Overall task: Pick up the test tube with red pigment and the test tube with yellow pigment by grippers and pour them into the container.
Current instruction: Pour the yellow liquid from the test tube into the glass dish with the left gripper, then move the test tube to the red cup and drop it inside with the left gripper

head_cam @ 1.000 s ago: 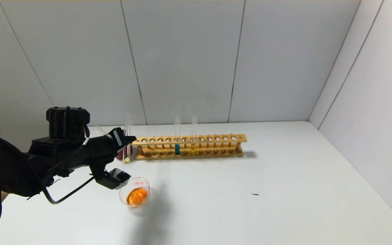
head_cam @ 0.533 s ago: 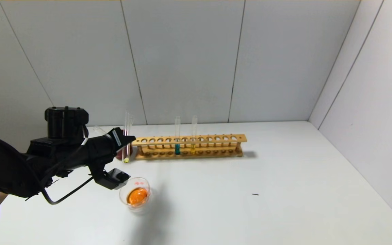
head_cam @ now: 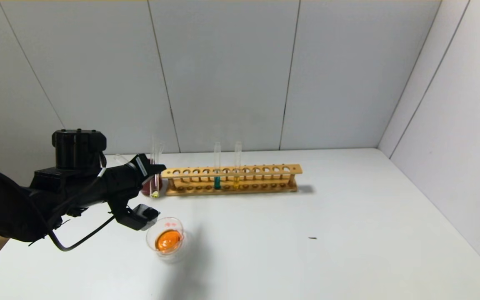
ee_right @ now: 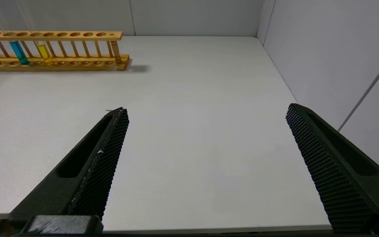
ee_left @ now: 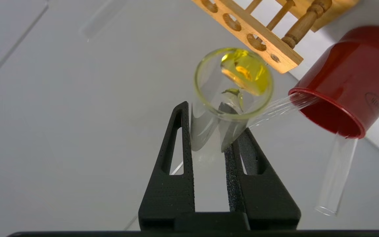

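Holding the yellow tube (head_cam: 155,152) tight in the left end effector (head_cam: 156,170), with fingers (ee_left: 166,197) clamped on the glass a little below the mouth. Hanging low over the far left of the worktop (head_cam: 348,216), close to the left end of the rack (head_cam: 231,171) and just beside the dark red cup (head_cam: 146,191). Kept upright, long way running straight up and down, mouth at the top, round bottom pointing at the worktop. Showing only a small bit of yellow at the very bottom, so most likely poured out already. Held straight, probably to keep the last drops in and to slide neatly down into the cup. Shown in the left wrist view next to an empty tube (ee_left: 336,171) leaning out of that cup, so maybe the spot for used tubes.

Sitting nearer the robot and a bit to the right, apart from the held tube: the dish (head_cam: 169,224), flat on the worktop with orange liquid inside. Looking like red and yellow mixed, though only a guess.

Standing further right: the rack, stretched long ways across the back of the worktop. Keeping a teal tube (head_cam: 217,166) and a second yellow tube (head_cam: 237,164) upright in its holes, safe from tipping.

Waiting over on the right side, above the near edge of the worktop: the right end effector (ee_right: 206,138), fingers spread wide apart, gripping nothing.
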Available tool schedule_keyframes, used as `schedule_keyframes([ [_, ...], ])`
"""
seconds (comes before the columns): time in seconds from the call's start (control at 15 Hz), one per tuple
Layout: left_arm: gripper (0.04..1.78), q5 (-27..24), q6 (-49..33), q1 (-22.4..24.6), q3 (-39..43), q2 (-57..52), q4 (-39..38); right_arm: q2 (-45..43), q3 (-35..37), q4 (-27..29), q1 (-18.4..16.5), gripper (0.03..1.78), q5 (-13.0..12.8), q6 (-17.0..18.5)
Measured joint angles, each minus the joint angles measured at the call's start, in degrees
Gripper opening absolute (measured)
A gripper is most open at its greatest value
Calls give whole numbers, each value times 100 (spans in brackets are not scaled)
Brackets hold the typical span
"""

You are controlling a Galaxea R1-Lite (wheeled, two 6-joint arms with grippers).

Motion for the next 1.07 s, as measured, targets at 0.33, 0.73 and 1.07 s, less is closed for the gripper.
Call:
schedule_keyframes([
  [0.33, 32, 128, -2516, 124, 55, -366, 4, 0, 0, 0, 0, 175, 0, 0],
  [0.73, 32, 1101, -6295, 230, -603, -986, 1357, 0, 0, 0, 0, 175, 2, 0],
  [1.07, 32, 1189, -9917, 221, -1865, -1087, 2364, 0, 0, 0, 0, 175, 2, 0],
])
